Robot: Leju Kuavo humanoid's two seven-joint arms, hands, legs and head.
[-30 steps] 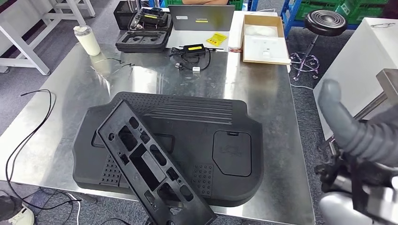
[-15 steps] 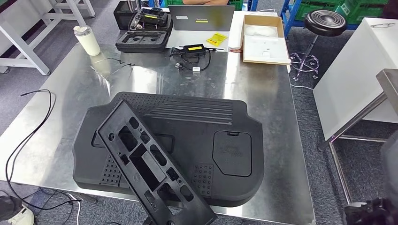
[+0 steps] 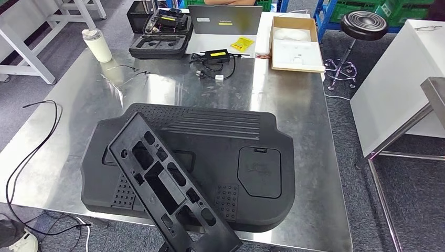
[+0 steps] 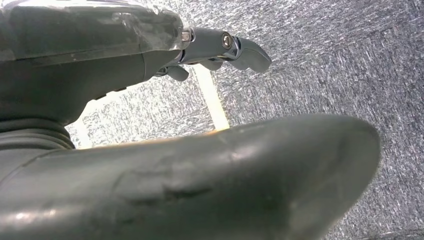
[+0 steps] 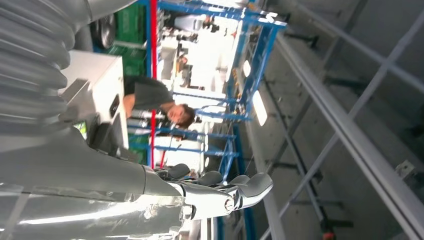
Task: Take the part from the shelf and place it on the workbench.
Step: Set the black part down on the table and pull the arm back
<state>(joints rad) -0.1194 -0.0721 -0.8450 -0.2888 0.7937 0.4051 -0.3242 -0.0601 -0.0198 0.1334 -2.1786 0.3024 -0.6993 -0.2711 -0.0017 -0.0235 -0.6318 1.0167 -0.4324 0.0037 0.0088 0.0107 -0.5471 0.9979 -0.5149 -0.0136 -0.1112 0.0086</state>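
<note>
Two black parts lie on the steel workbench [image 3: 294, 105] in the head view: a broad moulded panel [image 3: 220, 152] flat on the near half, and a long slotted part [image 3: 168, 189] resting across its left portion, its near end overhanging the bench's near edge. Far side of bench: white cup [image 3: 97, 44], black foam tray [image 3: 159, 46], charger with cable [image 3: 216, 58], laptop [image 3: 225, 20], open cardboard box [image 3: 296, 47]. Black cable [image 3: 31, 147] trails over the left edge. Stool [image 3: 363, 25] on grey carpet to the right.

Left wrist view: left hand [image 4: 190, 55] above grey carpet, thumb large in the foreground, fingers [image 4: 247, 52] extended and holding nothing.

Right wrist view: right hand [image 5: 200, 192] with fingers [image 5: 252, 185] stretched out, apart, empty. Behind it, a person [image 5: 155, 102] by a white cabinet, blue racking [image 5: 240, 65].
</note>
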